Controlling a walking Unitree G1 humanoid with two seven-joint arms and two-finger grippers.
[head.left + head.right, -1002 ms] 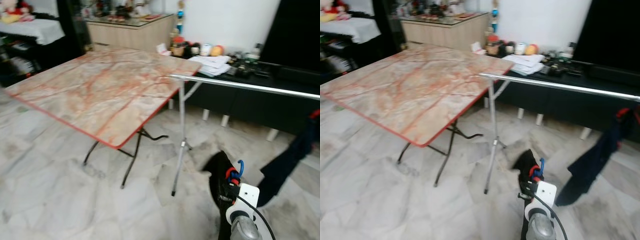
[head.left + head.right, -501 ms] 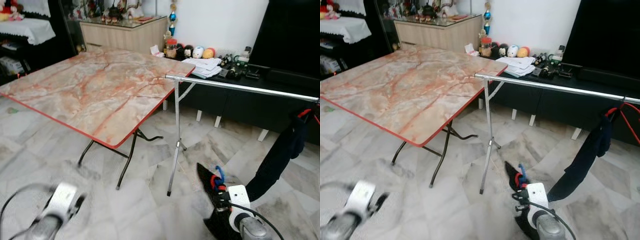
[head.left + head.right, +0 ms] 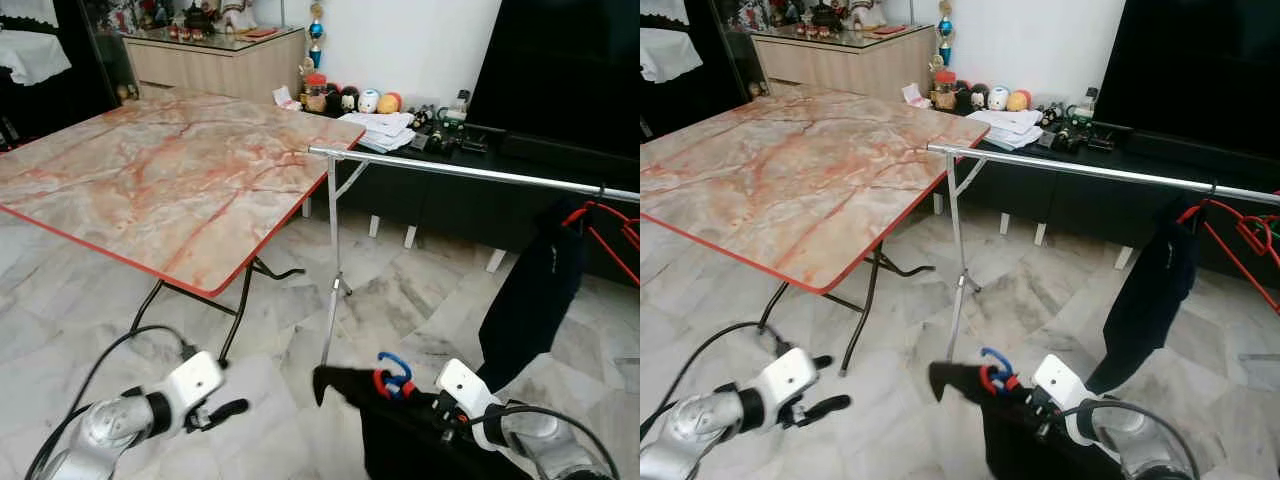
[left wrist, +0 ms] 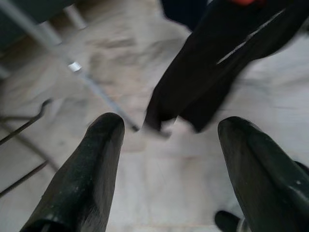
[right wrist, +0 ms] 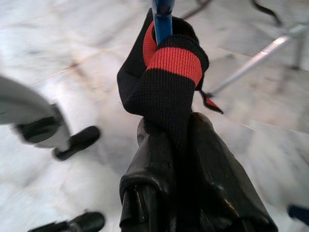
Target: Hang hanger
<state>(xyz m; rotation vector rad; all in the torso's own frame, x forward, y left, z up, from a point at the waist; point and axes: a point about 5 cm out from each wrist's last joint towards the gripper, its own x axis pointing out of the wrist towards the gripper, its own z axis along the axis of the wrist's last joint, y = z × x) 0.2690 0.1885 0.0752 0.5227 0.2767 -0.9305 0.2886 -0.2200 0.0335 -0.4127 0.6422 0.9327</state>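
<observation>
Low, right gripper (image 5: 169,145) pinching hanger (image 3: 395,372) (dark garment), left gripper (image 4: 169,145) fingers spread, rail (image 3: 470,175) above.

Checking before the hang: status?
Right gripper shut on black garment with red-banded collar on blue hanger hook. Left gripper open, low. Silver rail ahead, dark garment hanging at its right end.

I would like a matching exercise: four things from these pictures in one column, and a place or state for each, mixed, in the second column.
1. left gripper
2. right gripper
3. dark garment
4. blue hanger hook

A. hangs on the silver rail
B. jaws open, holding nothing
C. sticks up from the red-striped black collar
D. shut on the black collar

Pairs: 1-B, 2-D, 3-A, 4-C
</observation>
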